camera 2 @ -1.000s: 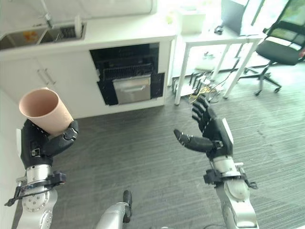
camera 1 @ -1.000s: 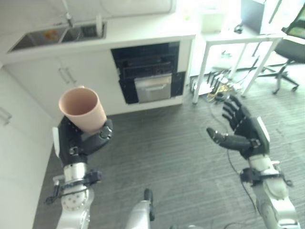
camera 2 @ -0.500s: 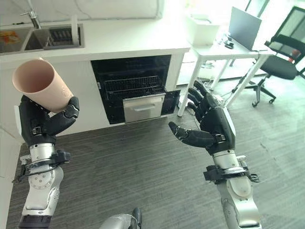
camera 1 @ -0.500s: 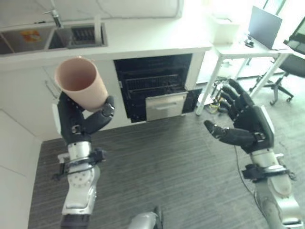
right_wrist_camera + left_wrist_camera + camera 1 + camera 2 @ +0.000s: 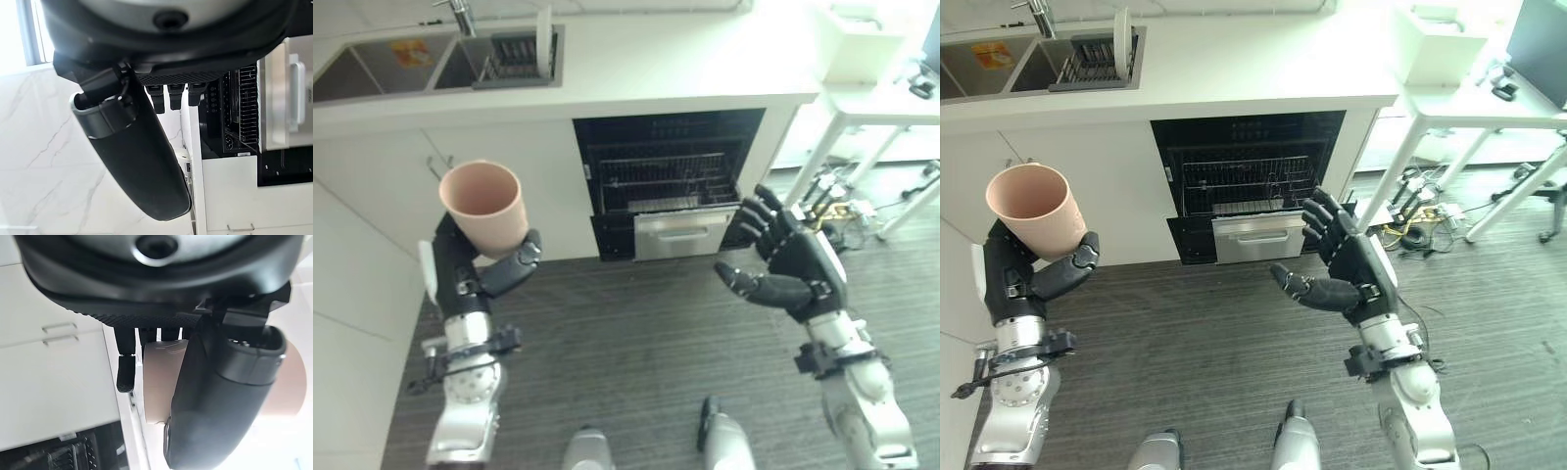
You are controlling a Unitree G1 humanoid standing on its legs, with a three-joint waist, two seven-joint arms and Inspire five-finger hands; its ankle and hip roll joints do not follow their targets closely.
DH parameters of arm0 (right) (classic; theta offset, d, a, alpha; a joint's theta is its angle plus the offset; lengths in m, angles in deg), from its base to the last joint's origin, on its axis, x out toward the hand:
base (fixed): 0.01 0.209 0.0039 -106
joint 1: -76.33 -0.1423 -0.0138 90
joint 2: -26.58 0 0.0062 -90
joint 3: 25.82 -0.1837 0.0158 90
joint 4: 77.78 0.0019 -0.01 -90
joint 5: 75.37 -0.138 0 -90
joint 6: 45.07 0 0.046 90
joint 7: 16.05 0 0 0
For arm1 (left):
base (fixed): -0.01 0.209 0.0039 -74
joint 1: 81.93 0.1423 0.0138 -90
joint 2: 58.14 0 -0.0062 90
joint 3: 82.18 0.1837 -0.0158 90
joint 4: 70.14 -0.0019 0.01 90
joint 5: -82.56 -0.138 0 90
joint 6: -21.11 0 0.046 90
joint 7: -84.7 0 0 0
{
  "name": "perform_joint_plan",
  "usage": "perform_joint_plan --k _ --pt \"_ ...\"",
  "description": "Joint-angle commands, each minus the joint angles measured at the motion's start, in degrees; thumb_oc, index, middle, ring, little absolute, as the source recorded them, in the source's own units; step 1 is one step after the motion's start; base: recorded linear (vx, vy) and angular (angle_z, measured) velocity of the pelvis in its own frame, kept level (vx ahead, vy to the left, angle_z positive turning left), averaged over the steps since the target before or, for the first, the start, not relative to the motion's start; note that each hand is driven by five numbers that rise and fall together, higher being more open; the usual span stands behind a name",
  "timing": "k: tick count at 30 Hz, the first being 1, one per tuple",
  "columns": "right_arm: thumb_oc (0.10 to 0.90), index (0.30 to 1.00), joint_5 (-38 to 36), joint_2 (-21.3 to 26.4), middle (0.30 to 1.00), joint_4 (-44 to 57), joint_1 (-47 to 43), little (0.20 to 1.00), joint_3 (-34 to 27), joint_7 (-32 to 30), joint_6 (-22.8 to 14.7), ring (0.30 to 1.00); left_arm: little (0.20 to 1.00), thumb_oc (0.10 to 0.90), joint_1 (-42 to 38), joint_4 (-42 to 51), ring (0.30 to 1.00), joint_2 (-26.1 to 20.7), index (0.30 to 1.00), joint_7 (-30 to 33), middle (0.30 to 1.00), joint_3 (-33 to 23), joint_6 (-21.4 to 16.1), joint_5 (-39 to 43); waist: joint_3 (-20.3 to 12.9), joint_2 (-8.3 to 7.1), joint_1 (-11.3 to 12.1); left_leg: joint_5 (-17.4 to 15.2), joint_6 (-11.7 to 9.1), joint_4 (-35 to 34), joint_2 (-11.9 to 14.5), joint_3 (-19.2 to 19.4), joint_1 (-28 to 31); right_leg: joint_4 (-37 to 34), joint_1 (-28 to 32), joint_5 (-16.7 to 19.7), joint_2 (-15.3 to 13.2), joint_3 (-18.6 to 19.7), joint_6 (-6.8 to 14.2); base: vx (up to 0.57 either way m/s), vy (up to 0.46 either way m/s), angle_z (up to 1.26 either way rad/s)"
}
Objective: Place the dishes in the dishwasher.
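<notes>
Counter [image 5: 636, 73]: white, spanning the far side of the room; the sink is set in its left end.
Floor [image 5: 1214, 343]: grey carpet between robot and counter, with cables lying on it under the desk.
Dishwasher [image 5: 671, 181]: dark cavity under the counter's middle; wire rack [image 5: 661, 176] visible inside, a silver-fronted drawer [image 5: 685, 233] pulled out at its base.
Cabinets [image 5: 460, 186]: white doors left of the dishwasher, under the sink.
Desk [image 5: 1489, 103]: white, standing at the counter's right end.
Sink [image 5: 401, 64]: two steel basins; a dish rack [image 5: 1092, 61] holding an upright white plate [image 5: 1121, 44] sits in the right basin.
Right hand [image 5: 1351, 269]: raised in front of the dishwasher opening, fingers spread and straight, holding nothing.
Left hand [image 5: 475, 269]: raised before the cabinets, fingers and thumb wrapped round the cup's lower part.
Cup [image 5: 484, 206]: plain pale pink, tapering, upright and tilted slightly, mouth up; held in the left hand, well left of the dishwasher.
</notes>
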Motion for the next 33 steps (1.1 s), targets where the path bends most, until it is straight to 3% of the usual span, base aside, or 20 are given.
perform_joint_plan --k 1,3,4,7,8,10,11,12,16,21,23,27,32,33 --pt "0.800 0.900 -4.4 -0.2 0.900 7.0 -1.2 0.900 -3.0 0.3 -3.7 0.900 0.300 0.400 -3.3 6.0 0.300 -4.9 0.300 0.8 0.300 -0.6 -4.2 -2.4 -10.9 -1.38 -2.0 -1.4 2.1 2.7 -4.0 2.0 5.8 -12.5 -0.2 9.5 -1.4 2.1 5.2 0.36 -0.415 0.06" --pt "0.800 0.900 -4.9 0.2 0.900 6.7 -0.6 0.900 -3.3 0.9 -3.7 0.900 0.300 0.400 -2.3 6.3 0.300 -4.7 0.300 0.6 0.300 -0.6 -4.5 -3.1 -11.7 -0.99 -2.0 2.9 1.4 2.7 -3.1 2.1 6.2 -12.5 0.6 8.2 0.4 1.7 3.7 0.30 -0.434 -0.24" --pt "0.800 0.900 -5.1 0.8 0.900 5.8 -0.3 0.900 -3.4 1.7 -3.2 0.900 0.300 0.400 -1.4 5.6 0.300 -4.6 0.300 1.5 0.300 -0.5 -5.9 -3.0 -12.5 -1.05 -2.3 9.3 0.7 2.7 -2.0 4.2 7.5 -12.5 2.0 6.1 2.6 1.1 1.4 0.32 -0.523 -0.42" --pt "0.800 0.900 -4.6 0.5 0.900 4.7 0.0 0.900 -2.7 1.7 -3.8 0.900 0.300 0.400 -1.2 5.1 0.300 -4.1 0.300 1.1 0.300 0.1 -7.5 -2.4 -12.0 -2.04 -1.5 13.2 0.8 6.0 -2.7 8.1 6.0 -12.5 4.8 4.3 2.9 -1.2 -0.6 0.19 -0.409 -0.43" --pt "0.800 0.900 -3.7 -0.1 0.900 4.1 0.1 0.900 -2.1 0.8 -4.0 0.900 0.300 0.400 -1.4 4.9 0.300 -3.5 0.300 0.2 0.300 0.4 -8.1 -3.3 -11.2 -2.46 -0.6 11.4 1.9 8.1 -4.6 9.4 3.3 -12.5 6.4 3.9 2.7 -2.6 -0.9 0.11 -0.285 -0.43" --pt "0.800 0.900 -3.3 -0.2 0.900 3.2 -0.1 0.900 -1.2 -0.2 -4.7 0.900 0.300 0.400 -0.8 5.2 0.300 -3.4 0.300 0.1 0.300 0.6 -8.6 -2.7 -10.1 -1.51 0.2 9.5 3.3 3.7 -8.4 13.2 1.4 -12.5 8.5 2.7 3.3 -4.6 -0.4 0.15 -0.168 -0.29" --pt "0.800 0.900 -1.5 -0.5 0.900 2.6 -0.5 0.900 -0.1 -1.3 -5.0 0.900 0.300 0.400 -0.9 4.6 0.300 -3.5 0.300 -0.1 0.300 0.5 -9.6 -1.5 -9.4 0.18 0.2 8.3 3.7 2.7 -7.9 16.5 -1.3 -12.5 9.9 1.4 4.3 -5.3 -0.1 0.12 -0.022 -0.01" --pt "0.800 0.900 -1.0 -0.5 0.900 2.4 -0.7 0.900 0.4 -1.7 -5.0 0.900 0.300 0.400 -1.1 4.5 0.300 -3.6 0.300 0.5 0.300 0.6 -9.8 -1.2 -9.1 1.24 0.3 8.0 3.5 2.7 -7.3 17.1 -3.6 -12.5 10.5 0.9 5.1 -5.5 0.0 0.09 0.066 0.15" --pt "0.800 0.900 1.7 -0.2 0.900 2.3 -0.8 0.900 1.4 -1.2 -5.4 0.900 0.300 0.400 -2.1 4.1 0.300 -3.3 0.300 2.8 0.300 0.2 -10.2 0.4 -8.9 4.47 0.8 9.5 1.8 2.7 -3.4 15.4 -11.7 -12.5 12.6 -1.9 7.4 -5.2 -0.2 0.11 0.100 0.08" --pt "0.800 0.900 0.4 0.7 0.900 2.0 -0.5 0.900 -0.7 -0.3 -4.7 0.900 0.300 0.400 -2.2 2.4 0.300 -2.6 0.300 6.6 0.300 -0.4 -12.1 -0.1 -9.0 5.83 0.3 12.3 -0.2 2.7 1.6 13.5 -16.9 -12.5 15.2 -5.1 9.2 -3.4 -1.5 0.17 0.150 -0.14" --pt "0.800 0.900 0.3 1.0 0.900 1.7 0.0 0.900 -2.0 -0.3 -4.1 0.900 0.300 0.400 -2.1 1.6 0.300 -2.4 0.300 6.1 0.300 -0.8 -12.6 0.4 -9.3 5.74 0.1 12.2 -0.3 2.7 2.9 14.8 -17.5 -12.5 16.8 -6.4 9.3 -3.1 -1.6 0.27 0.180 0.11" --pt "0.800 0.900 -2.9 1.4 0.900 2.3 1.6 0.900 -4.0 0.7 -2.8 0.900 0.300 0.400 -1.6 1.3 0.300 -2.3 0.300 3.8 0.300 -1.5 -12.9 1.6 -9.9 4.50 1.0 10.6 0.5 2.7 2.3 14.6 -17.8 -12.5 19.1 -7.2 8.0 -2.6 -0.6 0.29 0.165 0.33" --pt "0.800 0.900 -7.5 -1.0 0.900 3.0 0.5 0.900 -3.8 -0.5 -2.1 0.900 0.300 0.400 -3.1 2.0 0.300 -3.1 0.300 1.7 0.300 -1.2 -13.1 -1.6 -10.5 2.10 4.4 9.8 2.3 2.7 -1.2 12.7 -18.9 -12.5 22.7 -7.1 4.8 -2.2 2.1 0.30 0.190 0.27" --pt "0.800 0.900 -6.4 -2.4 0.900 4.0 -0.1 0.900 -3.0 -2.8 -3.0 0.900 0.300 0.400 -3.7 3.3 0.300 -3.7 0.300 1.1 0.300 -1.2 -12.8 -2.5 -11.0 1.03 6.1 9.3 3.4 2.7 -3.5 11.6 -19.0 -12.5 24.5 -6.5 2.9 -2.7 3.7 0.40 0.320 0.36"
